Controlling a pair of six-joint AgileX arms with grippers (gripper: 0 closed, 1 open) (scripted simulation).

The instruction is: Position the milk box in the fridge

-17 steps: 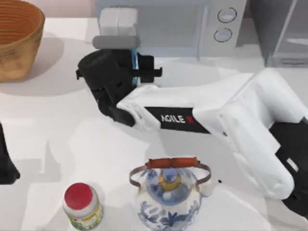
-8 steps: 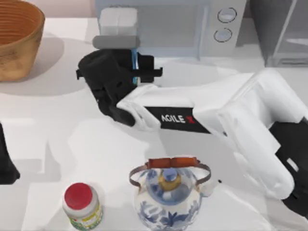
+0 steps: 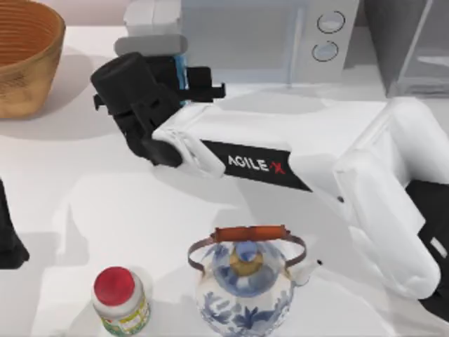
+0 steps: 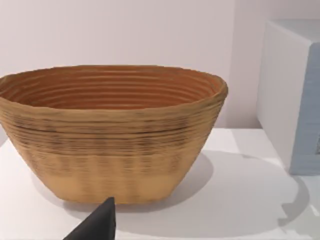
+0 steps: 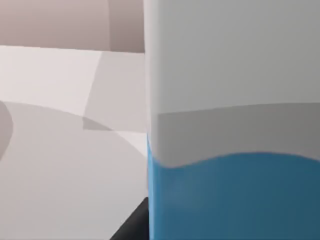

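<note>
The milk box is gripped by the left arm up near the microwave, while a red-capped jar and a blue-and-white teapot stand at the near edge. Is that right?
Nearly: it is the right gripper that holds the milk box, as the top view shows. The left arm sits parked at the table's left edge. The rest holds: the box is beside the microwave, and the red-capped jar and teapot stand at the near edge.

One milk box (image 3: 153, 15), one fridge (image 3: 414, 42), one microwave (image 3: 266, 31), one woven basket (image 3: 24, 53), one red-capped jar (image 3: 119, 298), one blue-and-white teapot (image 3: 245, 288).
</note>
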